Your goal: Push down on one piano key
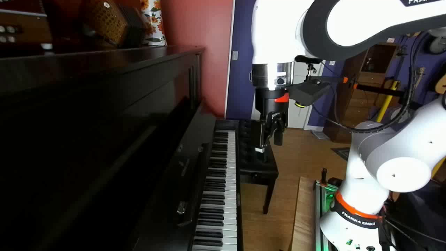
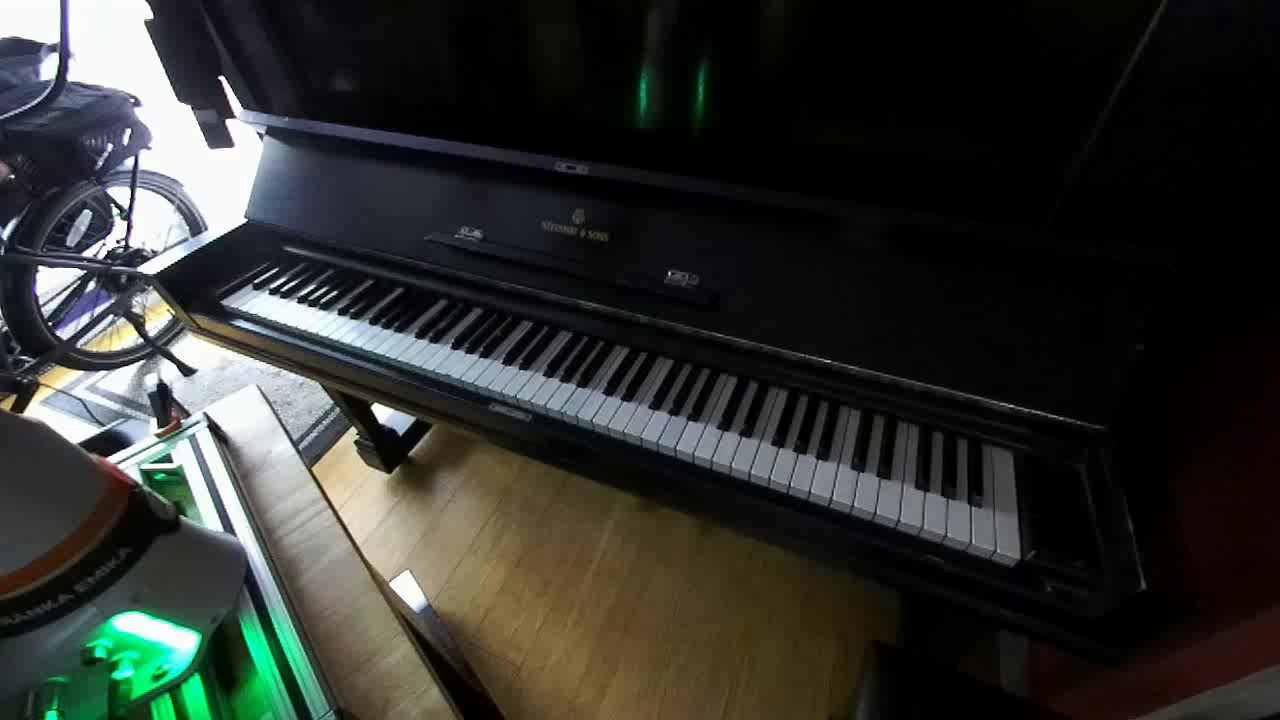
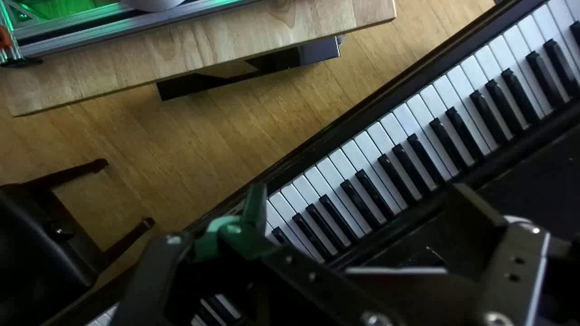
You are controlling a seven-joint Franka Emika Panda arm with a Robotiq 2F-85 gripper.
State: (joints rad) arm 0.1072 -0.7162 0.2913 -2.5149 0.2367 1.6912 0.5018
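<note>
The black upright piano (image 1: 139, 87) has its lid open. Its white and black keys show in both exterior views (image 1: 224, 184) (image 2: 640, 400) and run diagonally through the wrist view (image 3: 358, 172). No key looks clearly pressed. My gripper (image 1: 269, 142) points down, above the level of the keys and apart from them, toward the bench end in that exterior view. In the wrist view, the gripper's fingers (image 3: 368, 203) stand wide apart with nothing between them. The fingers hide part of the keyboard at the bottom. The gripper also shows in an exterior view with the piano's front.
A black bench (image 1: 258, 167) stands by the piano's far end and also shows in the wrist view (image 3: 41, 240). The wooden table (image 2: 300, 540) carries the robot base (image 1: 355, 212). A bicycle (image 2: 90, 240) stands past the piano. A concertina (image 1: 108, 24) sits on the piano top.
</note>
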